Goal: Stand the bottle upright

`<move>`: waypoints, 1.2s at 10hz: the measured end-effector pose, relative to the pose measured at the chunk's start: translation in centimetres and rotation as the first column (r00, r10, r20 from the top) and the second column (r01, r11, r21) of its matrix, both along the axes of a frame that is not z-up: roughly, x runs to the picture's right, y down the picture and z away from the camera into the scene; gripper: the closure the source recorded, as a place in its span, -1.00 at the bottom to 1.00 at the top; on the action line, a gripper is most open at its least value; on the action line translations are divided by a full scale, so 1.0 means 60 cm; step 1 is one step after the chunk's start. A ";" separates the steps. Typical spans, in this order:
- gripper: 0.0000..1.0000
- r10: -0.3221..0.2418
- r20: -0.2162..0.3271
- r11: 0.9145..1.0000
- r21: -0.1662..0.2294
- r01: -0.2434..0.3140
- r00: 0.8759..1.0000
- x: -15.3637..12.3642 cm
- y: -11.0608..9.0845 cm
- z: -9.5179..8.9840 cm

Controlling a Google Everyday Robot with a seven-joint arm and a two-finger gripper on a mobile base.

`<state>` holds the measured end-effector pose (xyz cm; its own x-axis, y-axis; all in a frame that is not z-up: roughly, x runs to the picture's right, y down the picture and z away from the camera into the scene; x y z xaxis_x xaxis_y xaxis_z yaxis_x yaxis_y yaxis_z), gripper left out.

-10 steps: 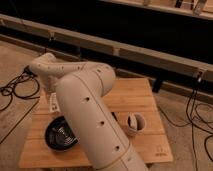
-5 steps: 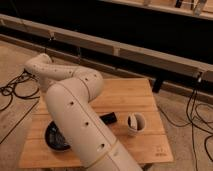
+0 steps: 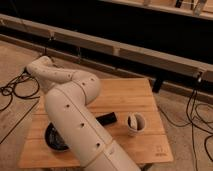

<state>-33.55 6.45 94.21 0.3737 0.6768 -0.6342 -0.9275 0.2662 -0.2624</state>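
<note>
Gripper point(image 3: 106, 119) hidden behind my arm point(image 3: 75, 115), can't tell its grip state
One white cup point(image 3: 135, 123) just right of the arm, one black bowl point(image 3: 56, 137) near left.

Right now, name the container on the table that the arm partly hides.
The black bowl, near the table's front edge, half behind the white arm. The white cup stands in full view, beside the black object lying on the table.
</note>
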 end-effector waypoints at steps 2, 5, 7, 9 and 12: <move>0.31 -0.012 0.003 1.000 -0.004 0.012 1.000 0.002 0.005 0.003; 0.93 -0.021 0.008 1.000 0.000 0.021 1.000 0.015 0.005 0.005; 1.00 -0.002 0.049 1.000 0.026 0.001 0.999 0.024 -0.023 -0.012; 1.00 0.014 0.114 0.998 0.065 -0.022 0.993 0.041 -0.059 -0.041; 1.00 0.037 0.232 0.988 0.136 -0.070 0.972 0.094 -0.106 -0.093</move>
<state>-27.91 0.08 88.61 0.4582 0.7766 -0.4324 -0.8614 0.2680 -0.4314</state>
